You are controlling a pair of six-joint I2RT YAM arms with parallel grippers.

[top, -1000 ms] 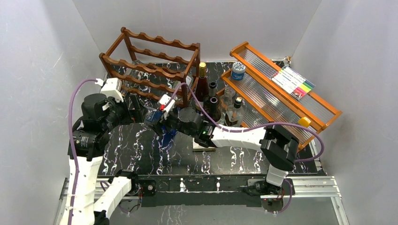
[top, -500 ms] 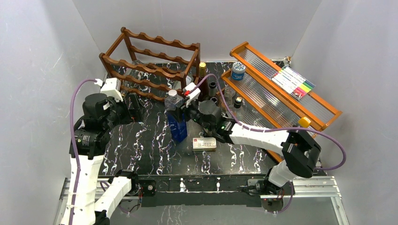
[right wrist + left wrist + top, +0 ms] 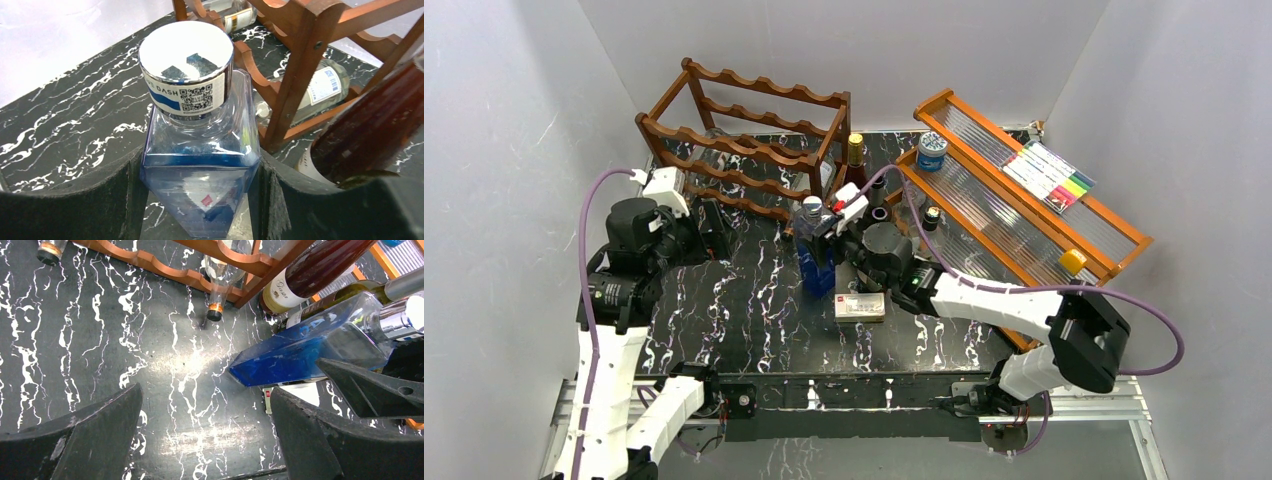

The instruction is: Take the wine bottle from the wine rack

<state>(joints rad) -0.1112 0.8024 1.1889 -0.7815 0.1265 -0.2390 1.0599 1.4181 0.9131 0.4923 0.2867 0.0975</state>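
One blue bottle (image 3: 200, 150) is standing upright on the bench (image 3: 724, 320), off the wine rack (image 3: 764, 87) and just beside its corner post. My right claw (image 3: 200, 195) is gripping its shoulders; my left claw (image 3: 205, 440) is hanging wide open. I am judging the set-down nearly done: releasing, then lifting clear.

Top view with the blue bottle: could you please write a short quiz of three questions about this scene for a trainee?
1. True or false: the blue bottle lies inside the wine rack.
2. Which gripper has fingers on both sides of the blue bottle? A left, B right, C neither.
3. Fill in: the left gripper has its jaws ____, with nothing between them.
Key: 1 false, it stands upright on the table; 2 B, the right gripper; 3 open.
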